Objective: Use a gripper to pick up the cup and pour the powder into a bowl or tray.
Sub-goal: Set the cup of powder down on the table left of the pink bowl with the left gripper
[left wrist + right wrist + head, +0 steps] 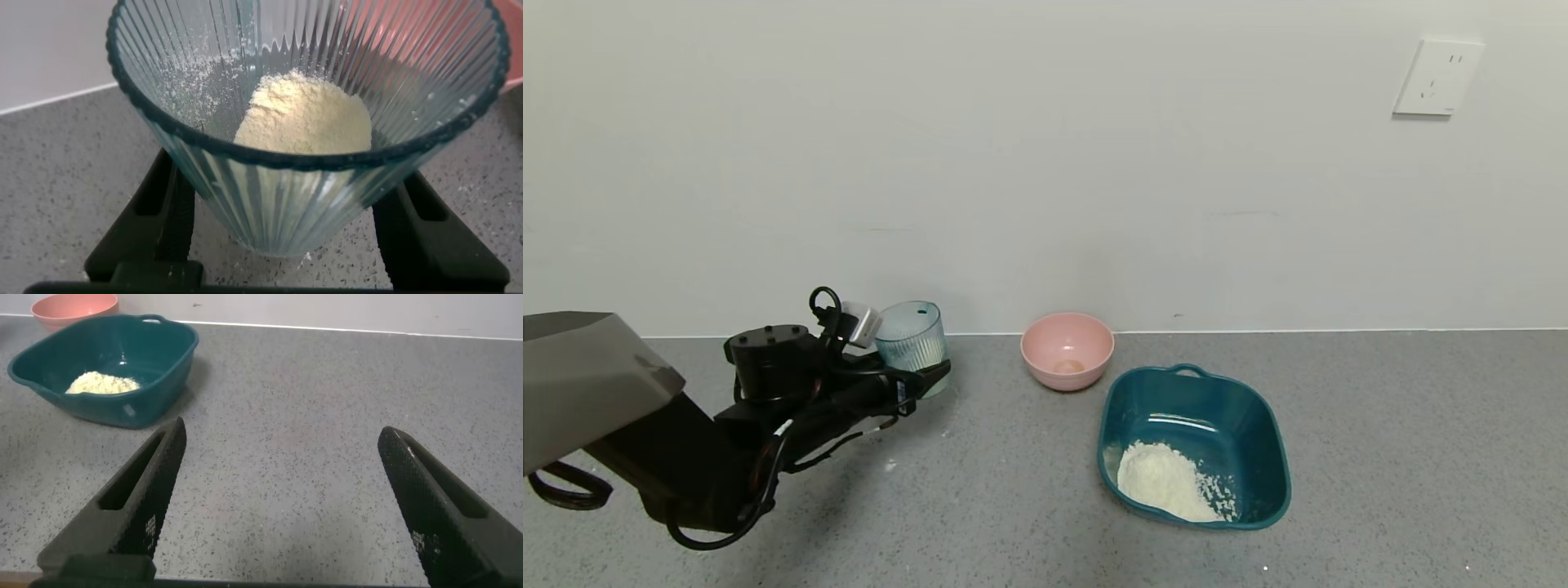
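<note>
The ribbed pale blue-green cup (913, 335) is held above the counter at the back left. It holds a heap of white powder (304, 114). My left gripper (925, 371) is closed around its lower part, and in the left wrist view (286, 175) one black finger (167, 212) stands close on each side of the cup (278, 204). The dark teal basin (1245, 425) sits right of centre with a pile of powder (1164, 482) in its front corner. It also shows in the right wrist view (155, 355). My right gripper (282, 437) is open and empty above bare counter.
A round pink bowl (1067, 349) stands by the wall between the cup and the basin. A few white specks lie on the grey counter (1405, 457) near the cup. A wall socket (1437, 77) is high on the right.
</note>
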`<action>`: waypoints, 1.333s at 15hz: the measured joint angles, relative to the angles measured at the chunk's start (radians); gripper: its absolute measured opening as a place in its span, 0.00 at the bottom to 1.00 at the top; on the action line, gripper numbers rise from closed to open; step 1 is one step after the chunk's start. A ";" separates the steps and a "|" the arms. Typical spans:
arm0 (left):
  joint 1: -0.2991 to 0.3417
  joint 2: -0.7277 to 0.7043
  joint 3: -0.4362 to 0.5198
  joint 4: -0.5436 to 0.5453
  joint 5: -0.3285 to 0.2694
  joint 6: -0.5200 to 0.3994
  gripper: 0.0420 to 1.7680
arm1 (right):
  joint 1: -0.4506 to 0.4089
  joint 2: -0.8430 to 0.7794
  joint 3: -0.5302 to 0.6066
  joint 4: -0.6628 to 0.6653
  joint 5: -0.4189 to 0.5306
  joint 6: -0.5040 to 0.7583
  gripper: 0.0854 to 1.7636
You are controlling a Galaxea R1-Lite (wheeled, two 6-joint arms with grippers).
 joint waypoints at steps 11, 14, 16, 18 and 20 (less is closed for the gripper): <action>-0.005 0.129 -0.013 -0.009 0.002 0.002 0.70 | 0.000 0.000 0.000 0.000 0.000 0.000 0.97; -0.005 0.141 -0.015 -0.010 0.002 0.002 0.70 | 0.000 0.000 0.000 0.000 0.000 0.000 0.97; -0.004 0.145 -0.017 -0.010 0.002 0.003 0.76 | 0.000 0.000 0.000 0.000 0.000 0.000 0.97; -0.004 0.146 -0.012 -0.010 0.000 0.006 0.81 | 0.000 0.000 0.000 0.000 0.000 0.000 0.97; -0.004 0.144 -0.009 -0.011 -0.001 0.004 0.84 | 0.000 0.000 0.000 0.000 0.000 0.000 0.97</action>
